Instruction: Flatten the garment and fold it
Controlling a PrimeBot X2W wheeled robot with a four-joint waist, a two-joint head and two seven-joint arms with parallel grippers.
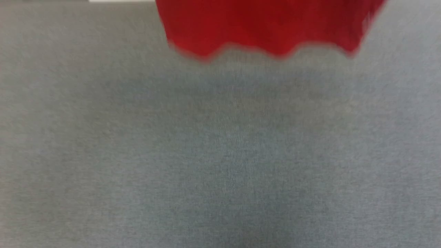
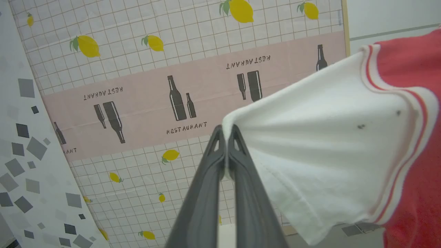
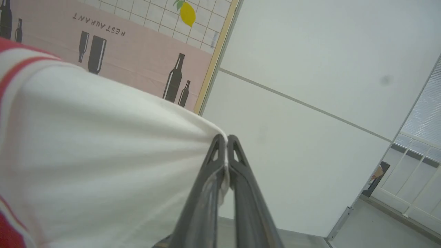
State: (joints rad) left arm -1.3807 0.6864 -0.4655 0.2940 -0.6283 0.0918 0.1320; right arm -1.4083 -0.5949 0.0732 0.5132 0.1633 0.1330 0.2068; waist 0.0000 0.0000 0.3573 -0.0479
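garment (image 2: 327, 137) hangs by white sleeves: one pinched in left gripper (image 2: 226, 130), other in right gripper (image 3: 225, 138)

I count one red T-shirt (image 1: 265, 27) with two white sleeves (image 2: 327, 137), two dark long-fingered grippers, my left gripper (image 2: 226, 130) and right gripper (image 3: 225, 138), one grey fabric surface (image 1: 220, 155), and one lemon-and-bottle printed backdrop (image 2: 137, 20).

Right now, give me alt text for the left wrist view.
The left gripper pinches the shirt by its white sleeve, which fans rightward to striped trim and red cloth. Behind it hangs a backdrop printed with lemons, bottles and RESTAURANT.
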